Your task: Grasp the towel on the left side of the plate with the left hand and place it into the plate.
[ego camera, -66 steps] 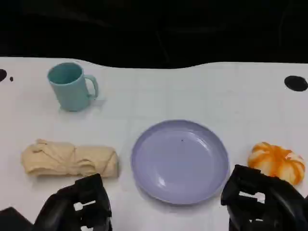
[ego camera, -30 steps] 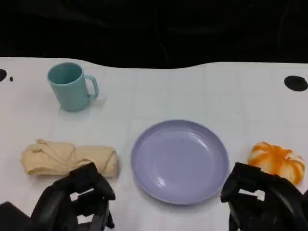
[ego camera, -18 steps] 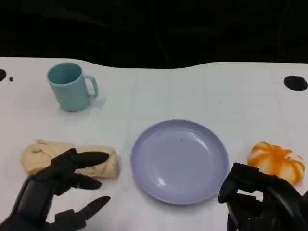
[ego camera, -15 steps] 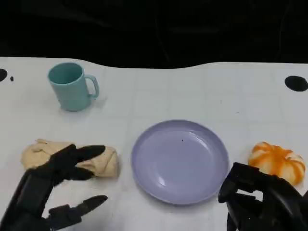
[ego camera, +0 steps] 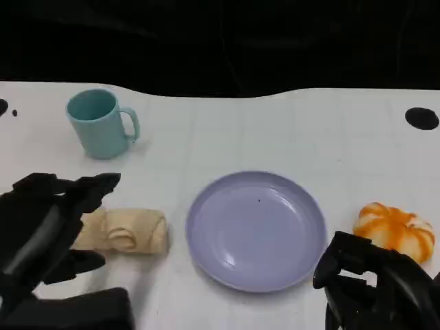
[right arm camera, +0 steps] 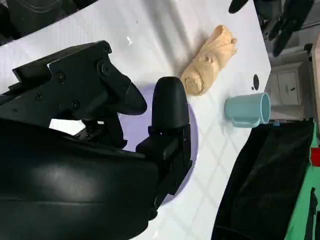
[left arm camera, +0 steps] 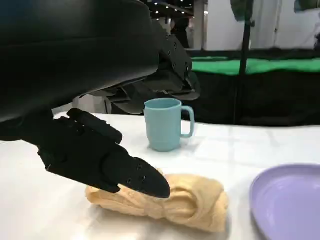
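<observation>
Left hand (ego camera: 48,227), fingers spread and empty, hovers over the rolled towel (ego camera: 127,232): soft, light, best grasped mid-roll.

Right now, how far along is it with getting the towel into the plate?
Early. The left hand is over the rolled towel, fingers spread above it but not closed. The towel lies on the table left of the plate. Still left: grip, lift, carry across and set it in the plate. The right hand sits near the pumpkin, holding nothing.
</observation>
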Available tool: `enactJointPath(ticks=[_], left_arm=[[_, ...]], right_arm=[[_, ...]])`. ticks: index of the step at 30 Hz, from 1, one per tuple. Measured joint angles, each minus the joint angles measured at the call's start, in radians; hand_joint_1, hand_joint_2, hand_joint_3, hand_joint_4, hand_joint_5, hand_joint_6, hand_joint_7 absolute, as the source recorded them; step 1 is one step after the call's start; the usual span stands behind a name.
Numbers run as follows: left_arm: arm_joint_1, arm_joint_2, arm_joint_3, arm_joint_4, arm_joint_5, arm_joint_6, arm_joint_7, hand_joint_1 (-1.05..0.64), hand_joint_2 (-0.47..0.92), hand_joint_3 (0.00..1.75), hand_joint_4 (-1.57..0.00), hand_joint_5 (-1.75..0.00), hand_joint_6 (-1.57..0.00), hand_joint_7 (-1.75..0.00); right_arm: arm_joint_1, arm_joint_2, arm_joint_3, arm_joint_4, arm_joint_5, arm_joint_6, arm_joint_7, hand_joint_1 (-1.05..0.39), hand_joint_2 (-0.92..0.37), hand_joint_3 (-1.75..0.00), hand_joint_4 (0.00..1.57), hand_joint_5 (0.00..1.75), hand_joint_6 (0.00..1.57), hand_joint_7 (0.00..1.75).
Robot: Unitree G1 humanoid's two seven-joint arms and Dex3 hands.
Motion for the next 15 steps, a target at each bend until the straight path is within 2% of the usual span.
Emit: enactJointPath(ticks=[5,9,15], left_arm=[[-0.089,-0.002,-0.076,0.060,0.110,0.072,-0.052,-0.53,0.80,0.00,-0.33,-0.29,-0.39,0.00],[-0.166,-0.006,-0.141,0.124,0.166,0.133,-0.147,-0.56,0.86,0.01,-0.39,-0.14,-0.38,0.00],[-0.270,-0.026,-0.225,0.269,0.176,0.200,-0.230,-0.57,0.87,0.00,-0.42,-0.08,-0.37,0.00]], right_arm=[[-0.003,0.000,-0.003,0.000,0.003,0.006,0.001,-0.07,-0.68,-1.08,0.70,1.75,0.51,1.65],[-0.003,-0.001,-0.006,0.001,0.004,0.004,0.003,-0.08,-0.67,-1.08,0.70,1.75,0.51,1.65],[-0.004,-0.003,-0.007,0.001,0.004,0.008,0.003,-0.08,-0.69,-1.05,0.69,1.75,0.52,1.63]])
